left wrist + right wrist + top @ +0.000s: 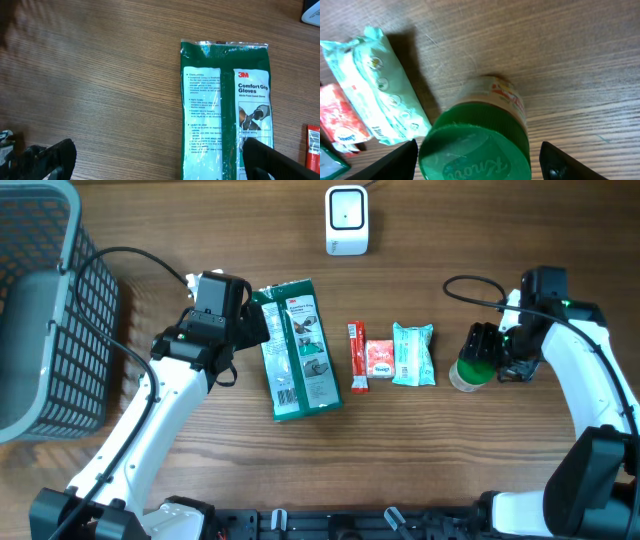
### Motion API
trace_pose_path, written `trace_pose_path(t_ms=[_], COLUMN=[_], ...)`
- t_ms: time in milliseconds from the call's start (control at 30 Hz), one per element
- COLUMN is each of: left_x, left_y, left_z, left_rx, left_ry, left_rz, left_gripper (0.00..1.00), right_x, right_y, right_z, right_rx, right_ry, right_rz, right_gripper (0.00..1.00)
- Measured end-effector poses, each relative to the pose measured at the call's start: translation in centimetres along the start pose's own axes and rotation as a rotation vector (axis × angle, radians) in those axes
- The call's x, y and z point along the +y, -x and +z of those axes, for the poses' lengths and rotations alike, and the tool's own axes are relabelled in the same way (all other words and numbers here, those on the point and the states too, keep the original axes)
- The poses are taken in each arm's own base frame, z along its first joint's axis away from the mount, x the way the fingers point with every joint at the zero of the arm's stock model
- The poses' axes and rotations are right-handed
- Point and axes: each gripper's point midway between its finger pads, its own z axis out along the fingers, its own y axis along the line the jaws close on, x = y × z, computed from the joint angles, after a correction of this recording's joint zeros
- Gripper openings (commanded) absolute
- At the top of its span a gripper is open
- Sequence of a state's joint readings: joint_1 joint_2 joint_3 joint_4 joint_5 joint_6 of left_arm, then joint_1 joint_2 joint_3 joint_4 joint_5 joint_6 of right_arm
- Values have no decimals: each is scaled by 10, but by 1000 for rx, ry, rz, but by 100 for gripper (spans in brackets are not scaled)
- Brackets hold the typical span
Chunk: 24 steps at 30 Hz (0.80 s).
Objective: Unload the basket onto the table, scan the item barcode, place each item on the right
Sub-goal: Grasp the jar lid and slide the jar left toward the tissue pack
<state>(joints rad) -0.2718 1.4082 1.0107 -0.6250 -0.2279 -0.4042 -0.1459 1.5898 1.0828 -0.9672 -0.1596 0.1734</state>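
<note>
Looking down, you see a brown wood-grain table (450, 470) filling the whole overhead view, its grain running left to right, with no room showing beyond it. A grey mesh basket (40, 310) sits at the far left edge, and a white scanner (347, 220) stands at the back, near the middle. Across the centre lie a green gloves pack (298, 350), a red stick sachet (357, 357), a small red-and-white packet (379, 358) and a pale green wipes pack (413, 354), side by side. Black cables trail over the wood behind both arms.

Your task item, the green-lidded jar (507, 100), rests on the table just right of the wipes pack. Your right gripper (479, 152) straddles its lid with the jaws spread. A sliver of wood shows by the right finger, but you cannot tell if the left one touches.

Your left gripper (160, 160) hangs over the gloves pack's left edge, jaws wide and holding nothing.
</note>
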Motion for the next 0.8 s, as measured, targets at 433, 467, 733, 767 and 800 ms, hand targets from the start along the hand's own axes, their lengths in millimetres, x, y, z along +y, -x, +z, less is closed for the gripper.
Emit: trace_pose_path(t_ms=[433,467,733,767,800], left_x=[0,0,0,0,0], left_y=[0,0,0,0,0], left_z=[0,0,0,0,0], left_rx=[0,0,0,0,0], left_ry=[0,0,0,0,0], left_rz=[0,0,0,0,0], left_gripper=[100,100,100,100,100], right_x=[8,9,19,20,19], right_y=[-24,-24,-24,-24,-23], right_z=[29,29,32,33,33], right_rx=[37,33,20,18,16], right_ry=[-29,-37,-50,-49,-52], right_rz=[-34,-25,4,-15,-31], right_gripper=[73,73,90,90,90])
